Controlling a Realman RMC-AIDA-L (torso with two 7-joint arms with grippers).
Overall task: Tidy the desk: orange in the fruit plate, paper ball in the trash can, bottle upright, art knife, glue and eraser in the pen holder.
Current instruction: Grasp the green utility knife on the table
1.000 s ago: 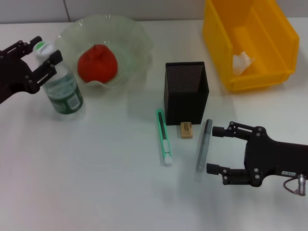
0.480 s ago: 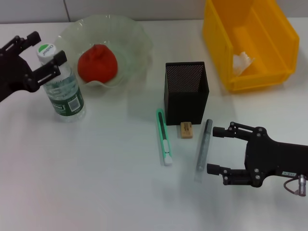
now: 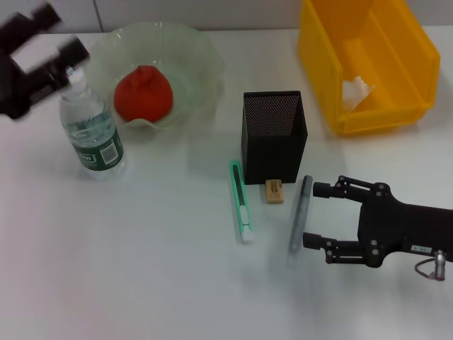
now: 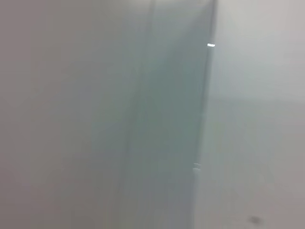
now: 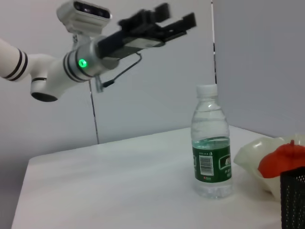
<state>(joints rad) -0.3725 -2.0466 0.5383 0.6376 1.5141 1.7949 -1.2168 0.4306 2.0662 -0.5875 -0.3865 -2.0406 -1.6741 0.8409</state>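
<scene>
The left gripper [image 3: 44,44], blurred, is seen above the upright bottle [image 3: 90,131], jaws apart and empty. The right gripper [image 3: 318,216] is held with jaws spread just beside the glue [image 3: 299,212], nothing gripped. The paper ball [image 3: 356,91] is half hidden in the trash can [image 3: 322,53].

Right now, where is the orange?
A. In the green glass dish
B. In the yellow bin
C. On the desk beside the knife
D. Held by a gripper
A: the orange sits inside the dish, while the left gripper is up by the bottle and the right gripper is open beside the glue.
</scene>
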